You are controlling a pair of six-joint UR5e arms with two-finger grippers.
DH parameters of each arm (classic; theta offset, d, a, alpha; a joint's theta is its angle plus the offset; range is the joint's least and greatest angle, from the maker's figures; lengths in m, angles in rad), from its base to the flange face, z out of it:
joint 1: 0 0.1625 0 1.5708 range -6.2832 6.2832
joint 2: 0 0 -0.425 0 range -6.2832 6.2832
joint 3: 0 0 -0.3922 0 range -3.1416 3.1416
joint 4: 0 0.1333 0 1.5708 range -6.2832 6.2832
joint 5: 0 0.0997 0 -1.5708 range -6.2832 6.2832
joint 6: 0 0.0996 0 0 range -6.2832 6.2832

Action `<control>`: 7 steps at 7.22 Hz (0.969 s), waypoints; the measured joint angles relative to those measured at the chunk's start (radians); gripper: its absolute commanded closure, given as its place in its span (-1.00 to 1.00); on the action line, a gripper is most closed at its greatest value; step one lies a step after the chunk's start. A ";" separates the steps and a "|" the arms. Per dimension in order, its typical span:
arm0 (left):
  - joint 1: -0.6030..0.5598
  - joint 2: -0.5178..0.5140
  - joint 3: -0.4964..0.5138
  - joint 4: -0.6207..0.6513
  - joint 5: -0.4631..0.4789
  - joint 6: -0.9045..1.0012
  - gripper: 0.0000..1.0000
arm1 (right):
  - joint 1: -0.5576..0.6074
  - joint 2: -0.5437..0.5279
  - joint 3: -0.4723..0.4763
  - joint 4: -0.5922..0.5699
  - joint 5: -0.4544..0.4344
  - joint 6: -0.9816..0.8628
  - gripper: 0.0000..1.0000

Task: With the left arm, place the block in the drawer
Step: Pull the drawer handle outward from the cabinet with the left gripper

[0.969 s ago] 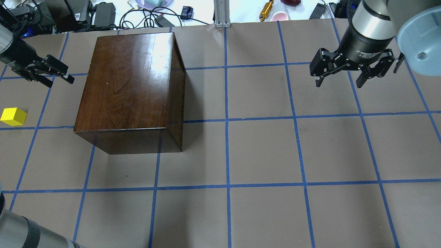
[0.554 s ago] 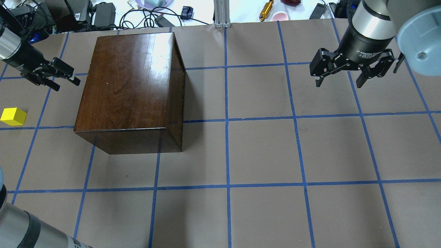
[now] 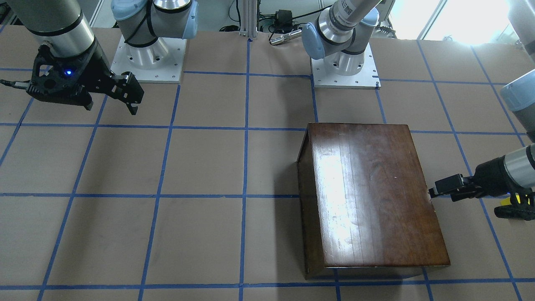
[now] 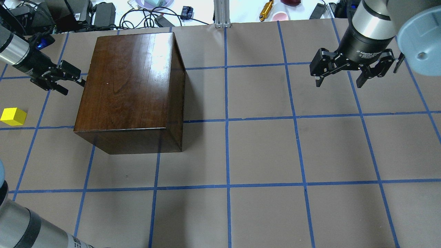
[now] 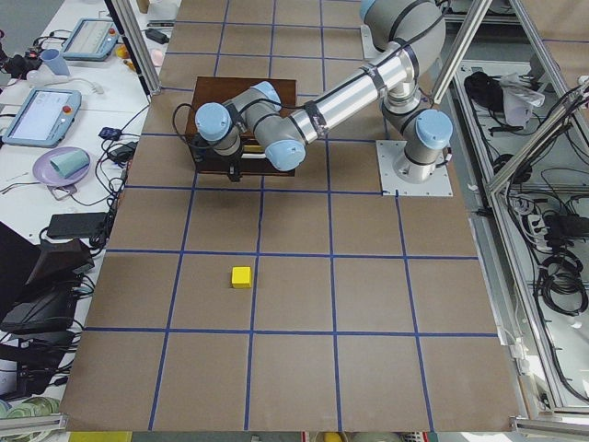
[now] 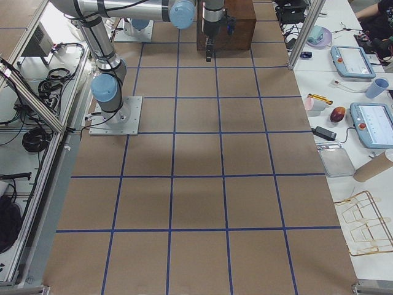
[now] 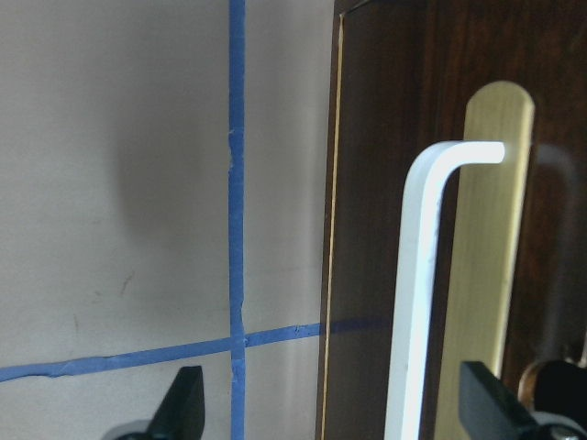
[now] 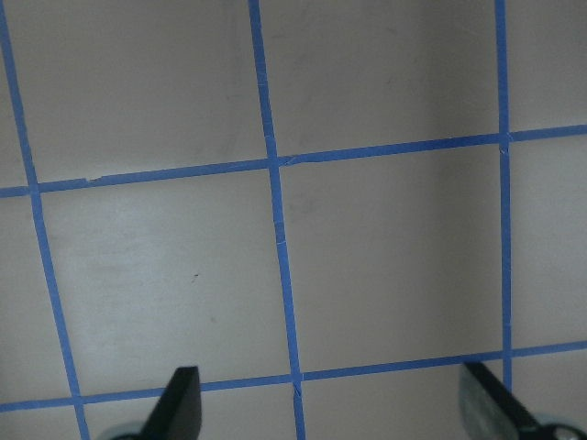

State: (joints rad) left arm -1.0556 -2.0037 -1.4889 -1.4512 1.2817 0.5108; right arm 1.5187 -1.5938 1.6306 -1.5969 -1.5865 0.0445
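Observation:
The yellow block (image 4: 13, 116) lies on the table left of the dark-brown cabinet (image 4: 131, 82); it also shows in the exterior left view (image 5: 241, 276). The drawer is shut. Its dark front panel (image 7: 367, 275) carries a white handle (image 7: 413, 302) on a brass plate, seen close in the left wrist view. My left gripper (image 4: 75, 87) is open and empty at the cabinet's left face, with the handle between its spread fingers (image 7: 188, 408). It is beyond the block and apart from it. My right gripper (image 4: 339, 82) is open and empty, held above the table at the far right.
Cables and power bricks (image 4: 103, 12) and an aluminium post (image 4: 222, 13) line the far table edge. Blue tape lines grid the brown table (image 4: 262, 151). The arm bases (image 3: 146, 58) stand at the robot's side.
My left gripper has moved down a little at the cabinet's left face. The block, the cabinet and the right arm have not moved.

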 measured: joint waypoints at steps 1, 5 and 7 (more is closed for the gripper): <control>-0.002 -0.003 -0.003 0.003 -0.001 -0.005 -0.93 | 0.000 0.000 0.000 0.000 0.000 0.000 -1.00; -0.007 -0.021 -0.006 0.006 -0.002 -0.009 -0.88 | 0.000 0.000 0.000 0.000 0.000 0.000 -1.00; -0.007 -0.028 -0.006 0.006 -0.002 -0.008 -0.88 | 0.000 0.000 0.000 0.000 0.000 0.000 -1.00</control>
State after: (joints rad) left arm -1.0630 -2.0322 -1.4947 -1.4451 1.2800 0.5029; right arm 1.5187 -1.5938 1.6306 -1.5969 -1.5861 0.0445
